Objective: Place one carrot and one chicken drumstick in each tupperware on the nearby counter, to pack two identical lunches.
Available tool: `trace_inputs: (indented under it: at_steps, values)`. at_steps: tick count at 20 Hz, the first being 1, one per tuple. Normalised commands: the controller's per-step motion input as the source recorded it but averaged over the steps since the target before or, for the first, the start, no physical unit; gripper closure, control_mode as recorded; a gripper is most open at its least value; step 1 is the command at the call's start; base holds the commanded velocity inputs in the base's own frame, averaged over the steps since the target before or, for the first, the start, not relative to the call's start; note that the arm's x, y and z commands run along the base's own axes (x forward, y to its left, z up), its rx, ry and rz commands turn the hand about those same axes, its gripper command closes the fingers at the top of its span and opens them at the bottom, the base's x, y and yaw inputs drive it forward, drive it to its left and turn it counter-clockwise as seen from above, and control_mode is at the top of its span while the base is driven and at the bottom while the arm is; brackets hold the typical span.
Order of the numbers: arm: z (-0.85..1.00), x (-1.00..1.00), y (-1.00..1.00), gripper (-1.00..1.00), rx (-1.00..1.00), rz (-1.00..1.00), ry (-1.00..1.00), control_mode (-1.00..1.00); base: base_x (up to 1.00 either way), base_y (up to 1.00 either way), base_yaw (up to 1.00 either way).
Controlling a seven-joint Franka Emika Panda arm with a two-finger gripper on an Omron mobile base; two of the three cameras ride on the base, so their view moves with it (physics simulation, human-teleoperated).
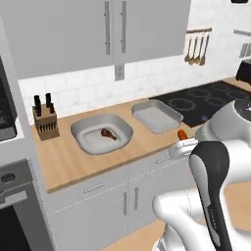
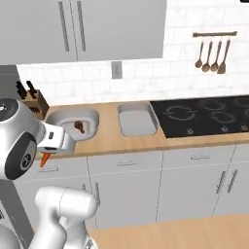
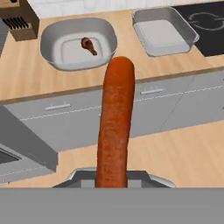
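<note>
We are holding a carrot (image 3: 115,122). In the hand view it sticks up long and orange from 6 o'clock toward 12, rising from where our gripper (image 3: 112,177) is. We cannot see the finger tips, because the carrot hides them, so we think the claw is closed tight on the carrot's bottom end, but we cannot be sure how tight. In the left base view the carrot's orange tip pokes out by the arm at about 3 o'clock.

The two tupperware sit side by side on the counter (image 1: 63,162). The wide bowl-like tupperware (image 3: 50,41) is at 11 o'clock in the hand view. It has one chicken drumstick (image 3: 89,45) inside. The smaller rectangular tupperware (image 3: 183,28) is at 1 o'clock and looks empty.

So one piece is packed and three are left: two carrots and one more drumstick. The carrot we hold is up in front of the drawers, not over a box yet.

A knife block (image 1: 45,119) stands at 9 o'clock of the bowl. The black stovetop (image 1: 201,100) is past the small box, at 3 o'clock.
</note>
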Motion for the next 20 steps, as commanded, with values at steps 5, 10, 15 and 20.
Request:
trace_inputs:
  at_steps: [5,10,15,20]
  values:
    - [0.00,0.00,0.00,1.00,0.00,0.00,0.00,1.00,0.82,0.00,0.58]
    - [0.00,0.00,0.00,1.00,0.00,0.00,0.00,1.00,0.68,-0.19,0.41]
    - [0.00,0.00,0.00,1.00,0.00,0.00,0.00,1.00,0.41,-0.35,0.20]
    - [-0.13,0.43,-0.07,1.00,0.00,0.09,0.12,-1.00,0.06,-0.05,0.03]
